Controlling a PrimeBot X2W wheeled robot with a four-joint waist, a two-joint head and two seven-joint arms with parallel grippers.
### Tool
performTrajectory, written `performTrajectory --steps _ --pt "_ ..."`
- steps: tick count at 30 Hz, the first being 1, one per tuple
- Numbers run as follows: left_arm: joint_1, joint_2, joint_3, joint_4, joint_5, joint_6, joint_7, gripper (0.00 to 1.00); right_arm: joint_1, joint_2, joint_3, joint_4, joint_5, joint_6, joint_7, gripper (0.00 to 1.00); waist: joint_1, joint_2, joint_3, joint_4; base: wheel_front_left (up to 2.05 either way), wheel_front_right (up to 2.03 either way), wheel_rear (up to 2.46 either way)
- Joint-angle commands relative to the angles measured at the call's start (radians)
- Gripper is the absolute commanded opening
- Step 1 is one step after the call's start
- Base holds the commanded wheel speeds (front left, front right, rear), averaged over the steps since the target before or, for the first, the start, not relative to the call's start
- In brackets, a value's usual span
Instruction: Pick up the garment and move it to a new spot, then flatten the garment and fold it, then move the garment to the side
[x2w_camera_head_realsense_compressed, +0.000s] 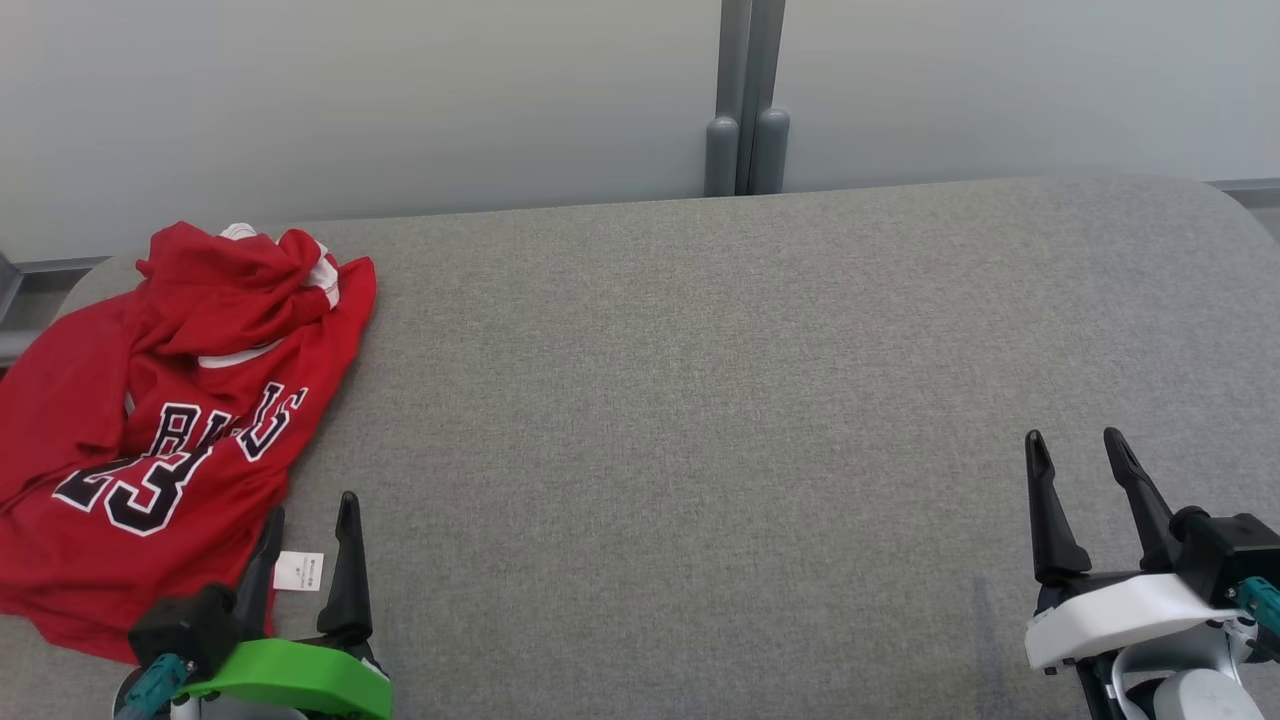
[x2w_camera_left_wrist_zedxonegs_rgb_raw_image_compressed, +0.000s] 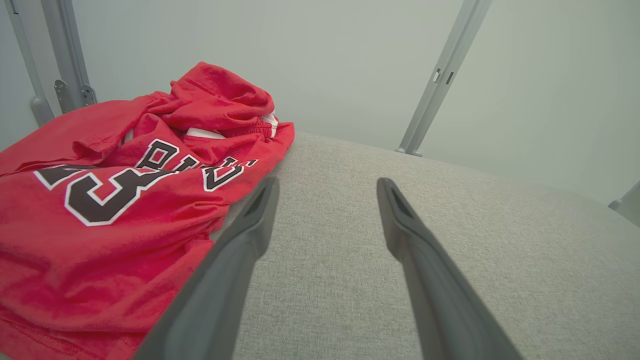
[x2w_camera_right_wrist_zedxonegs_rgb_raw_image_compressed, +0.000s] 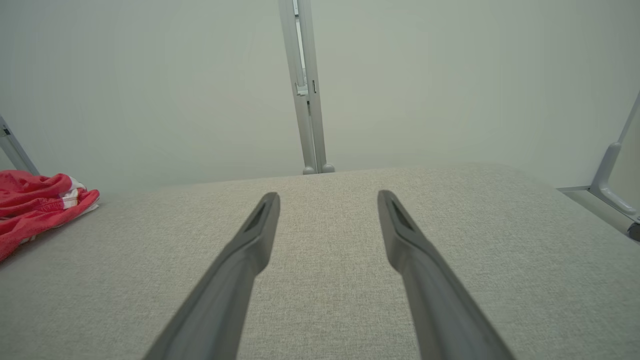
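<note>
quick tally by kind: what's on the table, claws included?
Garment: 1, red jersey, crumpled at the left end of the grey table
Claws: 2, left claw and right claw, both open, nothing held
Total: 3

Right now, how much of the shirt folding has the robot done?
Nothing looks done: the red Bulls jersey lies crumpled at the gray surface's left end. In hand: nothing; left gripper and right gripper are open and empty. Remaining: picking up, moving, flattening, folding, setting aside.
</note>
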Motion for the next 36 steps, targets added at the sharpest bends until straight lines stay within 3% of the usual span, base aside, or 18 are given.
performTrajectory --steps 1,36 --pt "0.010 0.011 -0.001 -0.003 0.028 -0.004 -0.010 1.00 0.006 -0.009 -0.004 -0.007 -0.032 0.001 -0.012 1.00 0.0000 0.0000 0.000 0.000 0.00 0.00 0.00" --pt "0.035 0.036 -0.040 0.007 0.212 -0.004 -0.065 1.00 0.042 -0.009 -0.018 -0.018 -0.272 0.001 -0.074 1.00 0.0000 0.0000 -0.005 -0.004 0.00 0.00 0.00"
